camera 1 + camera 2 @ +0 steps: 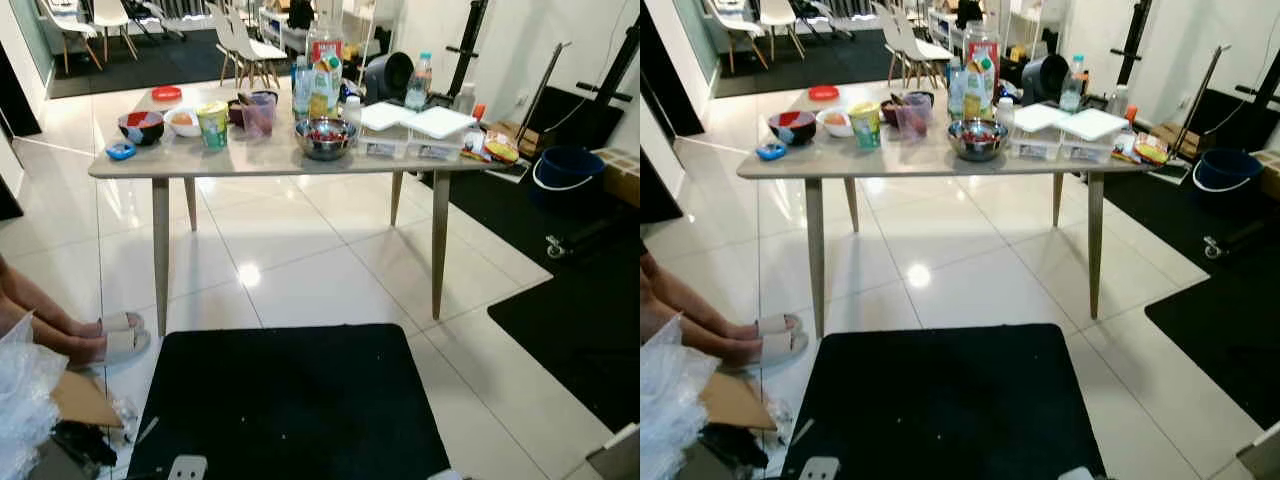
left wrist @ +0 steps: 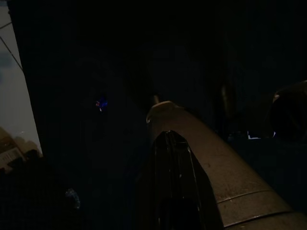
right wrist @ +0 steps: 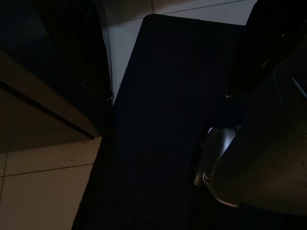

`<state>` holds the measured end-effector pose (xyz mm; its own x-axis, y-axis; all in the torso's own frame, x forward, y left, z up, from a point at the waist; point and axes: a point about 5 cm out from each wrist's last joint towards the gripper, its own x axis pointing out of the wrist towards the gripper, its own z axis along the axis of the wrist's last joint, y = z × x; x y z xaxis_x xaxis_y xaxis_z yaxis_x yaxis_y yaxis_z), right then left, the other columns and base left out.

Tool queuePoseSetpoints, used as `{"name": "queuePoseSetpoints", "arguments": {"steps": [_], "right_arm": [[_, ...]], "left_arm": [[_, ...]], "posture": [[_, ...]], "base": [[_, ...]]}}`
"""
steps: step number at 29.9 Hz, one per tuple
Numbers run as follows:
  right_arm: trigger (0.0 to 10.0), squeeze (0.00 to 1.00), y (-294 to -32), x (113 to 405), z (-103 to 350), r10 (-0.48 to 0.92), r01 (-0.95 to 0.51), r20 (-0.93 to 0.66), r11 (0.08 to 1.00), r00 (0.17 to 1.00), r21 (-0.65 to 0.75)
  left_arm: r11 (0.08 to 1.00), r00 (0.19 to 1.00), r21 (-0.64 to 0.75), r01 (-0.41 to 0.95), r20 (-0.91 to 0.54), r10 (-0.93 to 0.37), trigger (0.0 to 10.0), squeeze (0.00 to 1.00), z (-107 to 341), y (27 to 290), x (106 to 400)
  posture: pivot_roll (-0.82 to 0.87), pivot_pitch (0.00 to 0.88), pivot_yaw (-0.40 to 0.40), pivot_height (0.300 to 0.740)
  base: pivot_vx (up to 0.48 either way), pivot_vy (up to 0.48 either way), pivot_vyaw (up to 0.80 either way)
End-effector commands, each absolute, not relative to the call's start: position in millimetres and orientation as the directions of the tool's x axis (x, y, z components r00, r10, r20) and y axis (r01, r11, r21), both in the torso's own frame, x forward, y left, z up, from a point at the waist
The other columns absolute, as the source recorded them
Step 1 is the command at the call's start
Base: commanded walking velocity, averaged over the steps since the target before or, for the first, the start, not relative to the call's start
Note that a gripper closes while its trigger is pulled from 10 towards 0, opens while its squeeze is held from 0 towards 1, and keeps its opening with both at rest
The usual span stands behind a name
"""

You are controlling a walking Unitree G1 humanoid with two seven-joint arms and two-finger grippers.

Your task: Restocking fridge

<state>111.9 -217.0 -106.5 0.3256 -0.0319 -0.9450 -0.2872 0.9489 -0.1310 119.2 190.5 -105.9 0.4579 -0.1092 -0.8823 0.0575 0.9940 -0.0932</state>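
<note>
A long wooden table (image 1: 250, 162) stands ahead, loaded with food. On it are a steel bowl (image 1: 326, 138) of red pieces, tall bottles (image 1: 322, 75), a yellow-green cup (image 1: 212, 125), a purple cup (image 1: 258, 115), a dark red bowl (image 1: 141, 127), a white bowl (image 1: 183, 122) and clear boxes with white lids (image 1: 415, 130). Both arms are moving, far from the table. My right gripper (image 3: 168, 96) is open over the black mat with nothing between its fingers. The left gripper (image 2: 163, 110) hangs in deep shade.
A black mat (image 1: 290, 400) lies on the white tiles right in front of me. A person's feet in slippers (image 1: 112, 338) and a plastic bag (image 1: 22, 400) are at the left. A blue bucket (image 1: 563, 170) and more black mats (image 1: 580, 310) are at the right; chairs (image 1: 245, 40) stand behind the table.
</note>
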Motion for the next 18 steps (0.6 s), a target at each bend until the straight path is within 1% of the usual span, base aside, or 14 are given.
{"name": "queuePoseSetpoints", "arguments": {"steps": [1, 18], "right_arm": [[10.0, 0.0, -215.0, 112.6, -106.6, -0.023, -0.291, -0.944, 0.948, 0.329, -0.125], [10.0, 0.0, -215.0, 113.6, -106.3, -0.021, -0.294, -0.944, 0.948, 0.33, -0.124]], "left_arm": [[0.993, 0.427, -0.097, 0.063, -0.897, -0.115, 10.0, 0.0, -108.3, 191.0, 111.7], [0.993, 0.423, -0.103, 0.064, -0.898, -0.12, 10.0, 0.0, -108.8, 189.3, 110.5]], "posture": [[-0.05, 0.0, -0.008, 0.74], [-0.05, 0.0, -0.011, 0.74]], "base": [[0.277, 0.0, 0.0], [0.276, 0.0, 0.0]]}}
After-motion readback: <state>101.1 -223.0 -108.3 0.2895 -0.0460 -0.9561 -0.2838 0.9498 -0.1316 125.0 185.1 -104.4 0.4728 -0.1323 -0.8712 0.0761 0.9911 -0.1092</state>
